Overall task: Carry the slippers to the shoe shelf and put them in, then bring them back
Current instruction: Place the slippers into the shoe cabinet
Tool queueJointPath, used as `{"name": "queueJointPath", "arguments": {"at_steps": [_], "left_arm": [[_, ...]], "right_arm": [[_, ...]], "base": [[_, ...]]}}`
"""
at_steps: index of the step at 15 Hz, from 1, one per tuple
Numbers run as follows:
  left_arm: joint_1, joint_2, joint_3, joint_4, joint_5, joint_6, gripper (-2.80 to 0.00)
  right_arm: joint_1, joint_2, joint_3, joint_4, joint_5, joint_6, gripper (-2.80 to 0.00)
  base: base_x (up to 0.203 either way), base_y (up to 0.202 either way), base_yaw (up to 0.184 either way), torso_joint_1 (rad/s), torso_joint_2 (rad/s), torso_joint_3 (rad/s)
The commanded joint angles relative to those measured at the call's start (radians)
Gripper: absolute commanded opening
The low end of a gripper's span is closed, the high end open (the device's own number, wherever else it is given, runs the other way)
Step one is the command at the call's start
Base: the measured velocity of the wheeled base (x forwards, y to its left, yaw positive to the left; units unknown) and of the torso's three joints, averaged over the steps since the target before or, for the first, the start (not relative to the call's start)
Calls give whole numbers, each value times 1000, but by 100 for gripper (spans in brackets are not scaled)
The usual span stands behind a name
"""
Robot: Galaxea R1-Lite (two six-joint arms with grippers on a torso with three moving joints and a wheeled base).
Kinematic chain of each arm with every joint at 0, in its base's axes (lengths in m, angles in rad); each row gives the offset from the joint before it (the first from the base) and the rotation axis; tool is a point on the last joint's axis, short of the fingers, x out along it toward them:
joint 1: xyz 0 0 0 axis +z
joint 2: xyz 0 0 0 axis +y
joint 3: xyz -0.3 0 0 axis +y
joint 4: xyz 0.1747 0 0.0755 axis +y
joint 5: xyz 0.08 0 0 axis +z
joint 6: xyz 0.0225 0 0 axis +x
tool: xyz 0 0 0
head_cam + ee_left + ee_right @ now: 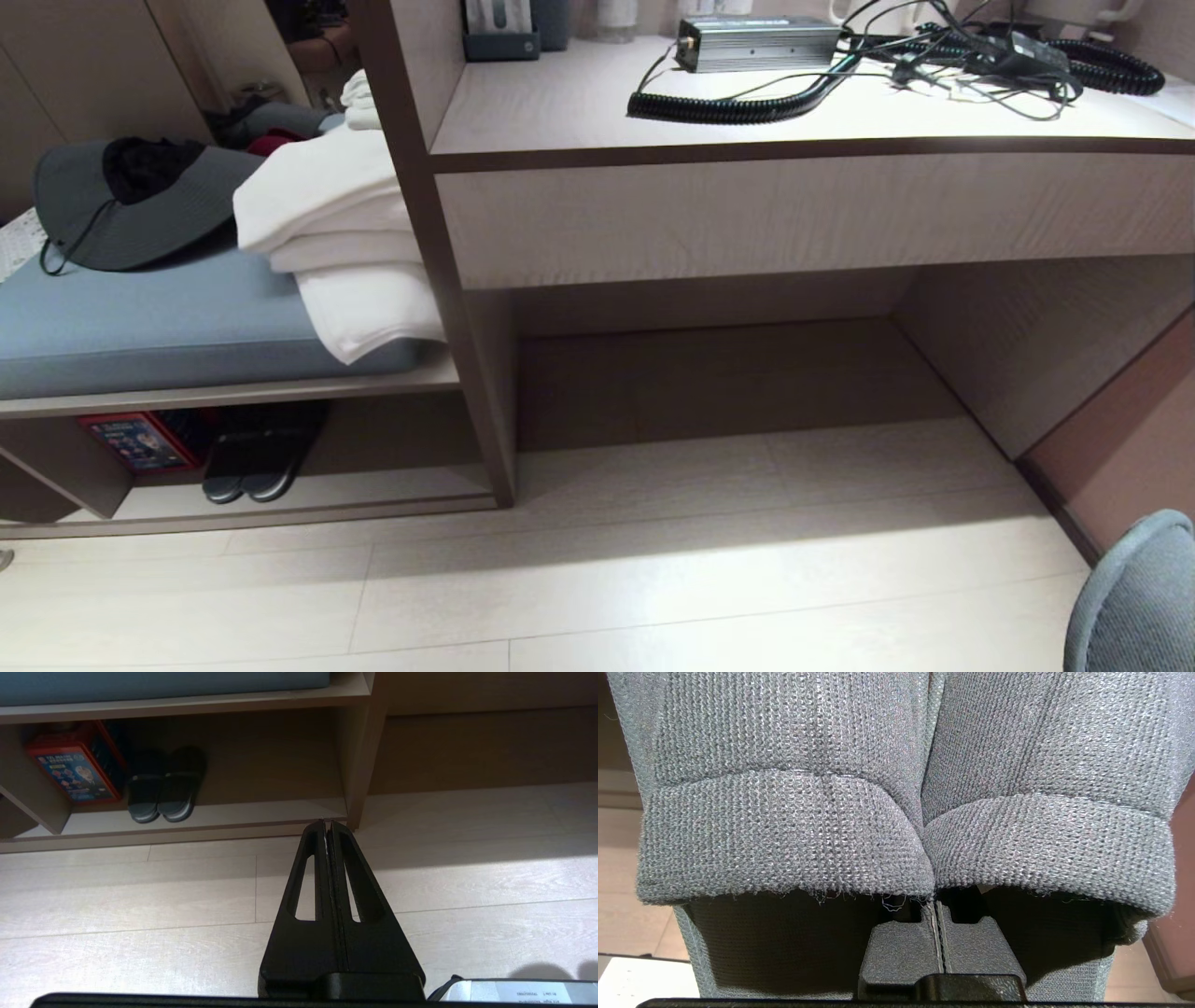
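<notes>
**Slippers gripped, shelf ahead**

Our right gripper (pixel 941 933) is clamped on the slippers (pixel 784 826), apparently pinching both so they travel together. The shoe shelf (pixel 308 499) lies just left of the desk (pixel 794 215). Our left gripper (pixel 327 823) hangs closed, empty.

My right gripper (pixel 934 896) is mostly hidden by the grey knitted slippers (pixel 896 812), so its fingertips do not show; in the head view only one rounded grey corner (pixel 1134 597) of them appears, cut by the edge; the red box (pixel 74 763) has print too small to read; the dark pair (pixel 252 462) in the shoe shelf (pixel 308 509) is half in shadow.
</notes>
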Motion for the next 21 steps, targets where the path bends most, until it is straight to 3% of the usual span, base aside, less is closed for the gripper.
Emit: {"name": "queueJointPath", "arguments": {"at_steps": [1,15,21], "left_arm": [[0,0,0,-1,0,0,-280],[0,0,1,-1,0,2,-280],[1,-1,0,-1,0,6,-280]], "right_arm": [[1,1,0,0,0,-1,-280],[1,1,0,0,-2,1,-280],[1,3,0,-2,3,-7,-280]], "base": [[0,0,0,2,2,207],[0,0,0,3,1,201],[0,0,0,0,1,41]]}}
